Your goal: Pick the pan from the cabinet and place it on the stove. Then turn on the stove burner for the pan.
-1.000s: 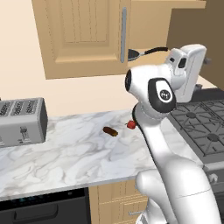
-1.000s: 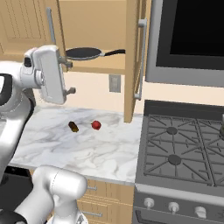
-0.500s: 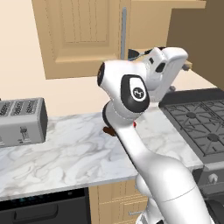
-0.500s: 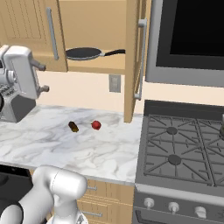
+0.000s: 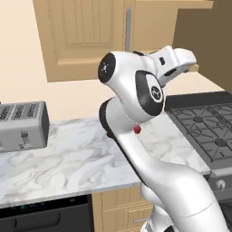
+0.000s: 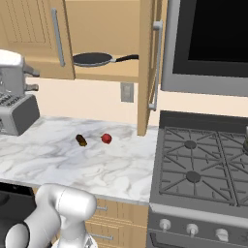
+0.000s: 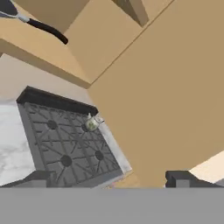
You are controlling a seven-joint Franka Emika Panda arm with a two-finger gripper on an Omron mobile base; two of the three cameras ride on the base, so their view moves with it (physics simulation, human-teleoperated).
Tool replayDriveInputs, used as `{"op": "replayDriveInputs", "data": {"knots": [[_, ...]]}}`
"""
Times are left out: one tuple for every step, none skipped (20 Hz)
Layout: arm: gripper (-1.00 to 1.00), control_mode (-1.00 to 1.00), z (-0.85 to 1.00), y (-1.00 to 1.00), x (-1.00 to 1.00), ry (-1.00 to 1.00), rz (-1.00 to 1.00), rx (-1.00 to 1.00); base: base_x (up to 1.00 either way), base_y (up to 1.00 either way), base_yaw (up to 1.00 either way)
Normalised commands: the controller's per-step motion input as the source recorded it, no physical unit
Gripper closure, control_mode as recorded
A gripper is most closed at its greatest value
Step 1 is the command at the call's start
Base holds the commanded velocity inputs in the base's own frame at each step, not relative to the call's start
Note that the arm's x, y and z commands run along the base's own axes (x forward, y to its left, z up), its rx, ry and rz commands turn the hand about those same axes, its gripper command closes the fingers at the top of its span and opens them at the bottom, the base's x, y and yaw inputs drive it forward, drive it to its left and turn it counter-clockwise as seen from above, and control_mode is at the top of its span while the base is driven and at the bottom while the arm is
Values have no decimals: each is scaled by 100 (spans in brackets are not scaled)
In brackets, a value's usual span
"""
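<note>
The pan (image 6: 94, 59) lies dark and shallow on the shelf of the open cabinet (image 6: 104, 29), its black handle (image 6: 127, 58) pointing right. The hand view catches that handle (image 7: 48, 29) at the top left. My gripper (image 7: 110, 178) is open with nothing between its fingertips, looking past the cabinet's door (image 7: 166, 100) at the stove (image 7: 65, 140). The stove (image 6: 203, 164) stands right of the counter, with round knobs (image 6: 192, 227) on its silver front. In the left base view my arm (image 5: 136, 90) stands before the cabinet and covers the shelf.
The open cabinet door (image 6: 145, 63) with its grey bar handle (image 6: 156, 63) juts out between pan and stove. A grey toaster (image 5: 22, 124) sits at the counter's left. A small red thing (image 6: 106, 139) and a brown one (image 6: 81, 140) lie on the marble. A small item (image 7: 91, 124) sits on the grates.
My arm has swung round and the hand has slid toward the left edge of the right base view. The jaws stay open. Pan and counter items have not moved.
</note>
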Motion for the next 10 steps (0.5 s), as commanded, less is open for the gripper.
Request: {"op": "replayDriveInputs", "data": {"knots": [[-100, -100, 0, 0, 0, -49, 31, 5, 0, 0, 0], [-100, -100, 0, 0, 0, -51, 32, 4, 0, 0, 0], [-100, -100, 0, -3, 0, -51, 33, 2, 0, 0, 0], [-100, -100, 0, -1, 0, -50, 34, 2, 0, 0, 0], [-100, -100, 0, -1, 0, -49, 33, 3, 0, 0, 0], [-100, -100, 0, 0, 0, -48, 33, 4, 0, 0, 0], [-100, -100, 0, 0, 0, -46, 31, 6, 0, 0, 0], [-100, -100, 0, 0, 0, -43, 30, 9, 0, 0, 0], [-100, -100, 3, 0, 0, -40, 28, 10, 0, 0, 0], [-100, -100, 5, 0, 0, -37, 27, 12, 0, 0, 0]]}}
